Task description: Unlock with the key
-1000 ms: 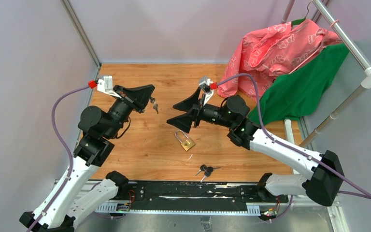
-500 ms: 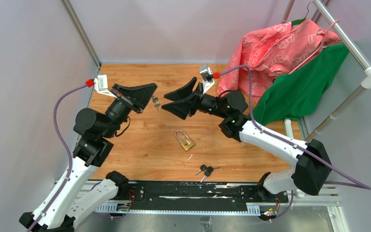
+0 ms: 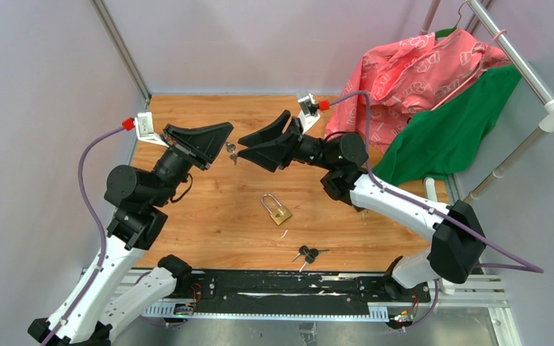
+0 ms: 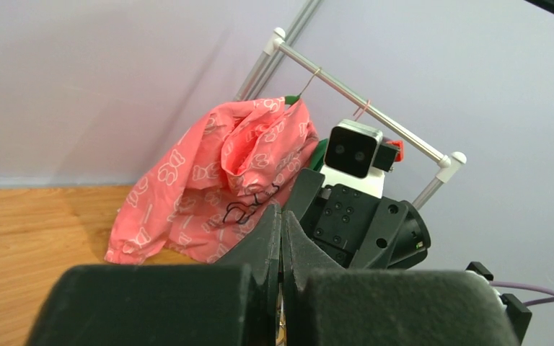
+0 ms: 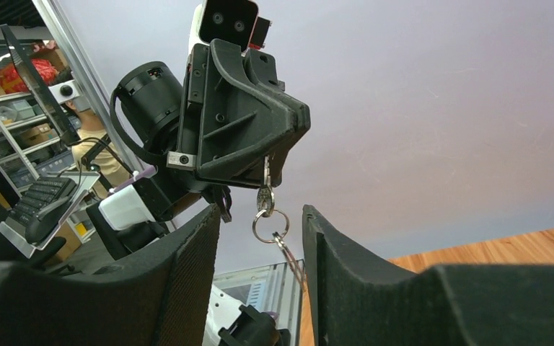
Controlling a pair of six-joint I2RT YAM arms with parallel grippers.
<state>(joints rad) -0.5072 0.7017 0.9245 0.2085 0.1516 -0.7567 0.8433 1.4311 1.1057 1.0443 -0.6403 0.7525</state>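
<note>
The left hand (image 3: 227, 146) and right hand (image 3: 242, 148) meet tip to tip above the bench (image 3: 202, 223). The left pinches a key (image 5: 265, 194). Its ring (image 5: 265, 225) hangs between the right's parted fingers (image 5: 195, 252), with a narrow gap either side. Below, the padlock (image 3: 278, 209) has bare wood all round. Spare keys (image 3: 306, 254) lie near the front edge. Clothes (image 3: 418, 79) crowd the far right corner.

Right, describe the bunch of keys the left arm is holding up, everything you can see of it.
The small bunch of silver metal keys hangs in mid-air. The top key's upper end is pinched in the shut jaws of the left gripper. Below that key dangles a thin round split ring, and a second key slants down from it. The ring hangs between the open jaws of the right gripper, apart from both.
</note>
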